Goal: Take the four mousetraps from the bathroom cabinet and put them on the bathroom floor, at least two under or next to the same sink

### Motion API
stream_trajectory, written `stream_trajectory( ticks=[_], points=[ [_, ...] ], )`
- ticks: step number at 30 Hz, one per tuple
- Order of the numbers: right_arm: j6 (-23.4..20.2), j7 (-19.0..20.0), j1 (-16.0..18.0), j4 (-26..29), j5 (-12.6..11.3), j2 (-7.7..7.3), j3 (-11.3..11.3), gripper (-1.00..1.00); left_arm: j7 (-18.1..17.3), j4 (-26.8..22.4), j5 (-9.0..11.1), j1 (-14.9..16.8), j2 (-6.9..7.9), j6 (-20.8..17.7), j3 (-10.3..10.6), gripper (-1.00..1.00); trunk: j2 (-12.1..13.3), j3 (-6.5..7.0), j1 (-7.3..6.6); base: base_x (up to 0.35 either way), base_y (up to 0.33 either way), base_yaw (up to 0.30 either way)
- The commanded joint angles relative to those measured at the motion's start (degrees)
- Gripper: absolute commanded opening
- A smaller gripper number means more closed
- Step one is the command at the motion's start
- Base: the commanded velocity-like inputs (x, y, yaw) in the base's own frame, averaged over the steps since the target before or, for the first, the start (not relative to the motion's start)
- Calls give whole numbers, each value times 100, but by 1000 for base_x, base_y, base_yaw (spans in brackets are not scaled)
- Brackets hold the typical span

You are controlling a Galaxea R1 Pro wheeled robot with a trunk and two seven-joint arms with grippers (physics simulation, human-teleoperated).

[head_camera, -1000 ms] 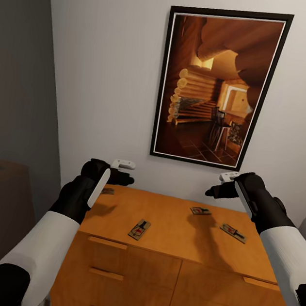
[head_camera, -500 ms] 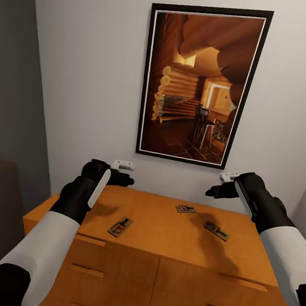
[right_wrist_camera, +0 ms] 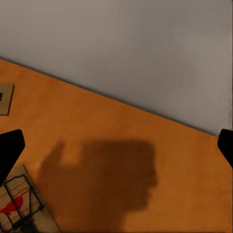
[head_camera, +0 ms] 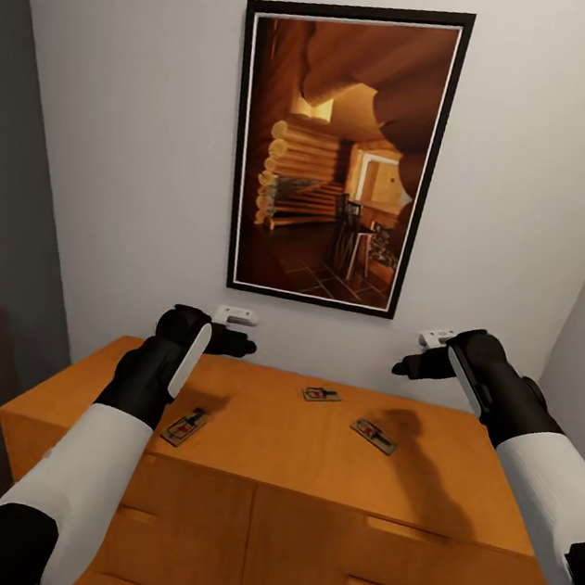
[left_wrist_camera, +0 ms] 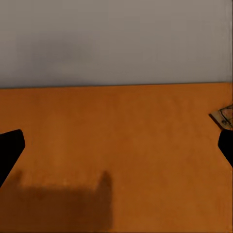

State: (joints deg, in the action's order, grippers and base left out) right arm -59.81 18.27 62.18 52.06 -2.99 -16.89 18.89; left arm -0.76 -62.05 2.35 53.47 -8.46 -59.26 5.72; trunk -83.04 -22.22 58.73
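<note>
Directly ahead in the head view, the orange-brown cabinet [head_camera: 283, 479] stands against a pale wall, its flat top serving as the worktop, with thin bar handles on the drawer fronts below. Three mousetraps lie flat on that top: one mousetrap [head_camera: 185, 426] near the front edge, just beside the left forearm; a second mousetrap [head_camera: 321, 394] further back toward the wall; and a third mousetrap [head_camera: 373, 435] to the right of it, a little nearer the front. The three are well apart from each other, and none is touched by either arm. The left gripper [head_camera: 235, 331] hovers above the back left part of the cabinet top, and its fingers are spread wide, the two dark fingertips [left_wrist_camera: 10, 148] sitting at opposite edges of the left wrist view with bare wood between them; the corner of a trap [left_wrist_camera: 223, 115] shows close to one fingertip there. The right gripper [head_camera: 419, 354] hangs above the back right part of the top, likewise spread open, holding nothing; its wrist view shows its shadow on the wood, a trap with a red mark [right_wrist_camera: 19, 206] close by one fingertip, and the edge of another trap [right_wrist_camera: 5, 98] nearer the wall. A tall framed picture [head_camera: 341, 155] of a log-cabin interior hangs on the wall above the cabinet.
</note>
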Motion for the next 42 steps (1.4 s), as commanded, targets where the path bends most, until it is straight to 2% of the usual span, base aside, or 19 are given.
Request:
stream_trajectory(
  ticks=[1,16,36,42],
  points=[
    [-19,-13,5,6,-29,-6,21,100,6,-2,20,6,-1,-25,-1,100,-4,-8,0,0,-232,0],
    [-19,23,5,-10,-128,17,33,100,6,0,20,6,2,-25,-1,100,-4,-8,0,0,-66,0],
    [-19,314,5,-46,-262,48,44,100,6,49,20,6,2,-25,-1,100,-4,-8,0,0,-2,0],
    [-19,329,5,-53,-270,100,44,100,6,52,20,6,2,-25,-1,100,-4,-8,0,0,0,0]
  ],
)
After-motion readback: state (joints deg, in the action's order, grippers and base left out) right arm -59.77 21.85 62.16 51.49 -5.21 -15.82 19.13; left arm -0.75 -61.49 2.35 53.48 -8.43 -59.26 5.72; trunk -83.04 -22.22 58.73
